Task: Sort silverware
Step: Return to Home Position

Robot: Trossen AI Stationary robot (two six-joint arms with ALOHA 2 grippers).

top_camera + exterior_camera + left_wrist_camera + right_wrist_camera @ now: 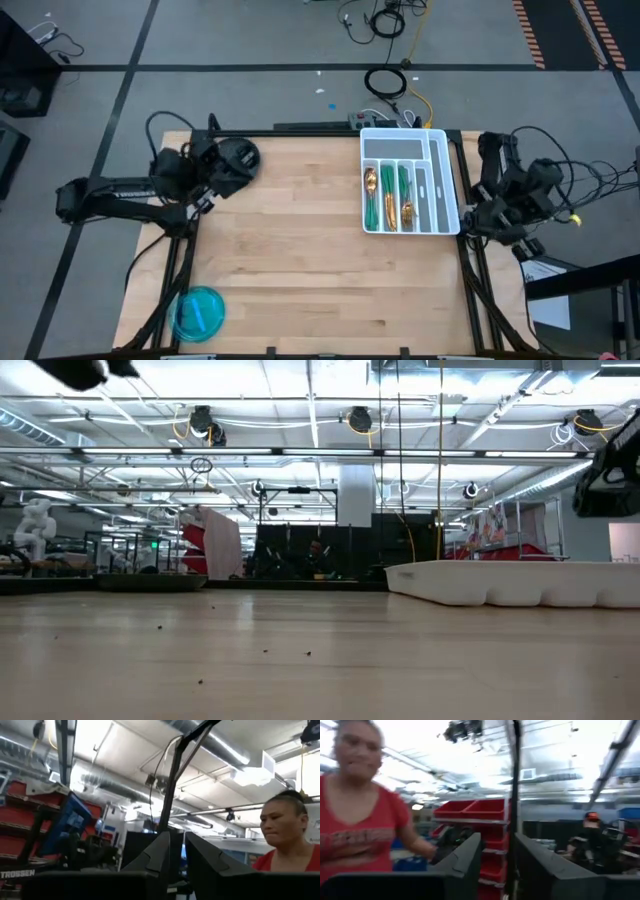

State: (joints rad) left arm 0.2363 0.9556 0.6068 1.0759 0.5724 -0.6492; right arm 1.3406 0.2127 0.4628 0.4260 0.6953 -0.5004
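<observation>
The silverware [388, 192], with gold heads and green handles, lies in the long compartments of a white divided tray [445, 180] at the table's far right. The low view shows only the tray's side wall [520, 582]. My left gripper [177, 854] is drawn back over the table's far left corner and tilts upward. A narrow gap shows between its fingers, with nothing in it. My right gripper [498, 851] is folded back beyond the table's right edge, beside the tray. It also tilts upward, open and empty.
A blue round dish [200, 312] sits at the near left corner. The bare wooden tabletop [300, 250] spreads between dish and tray. Cables [390, 85] lie on the floor past the far edge. A person in a red shirt [357, 835] stands beyond the table.
</observation>
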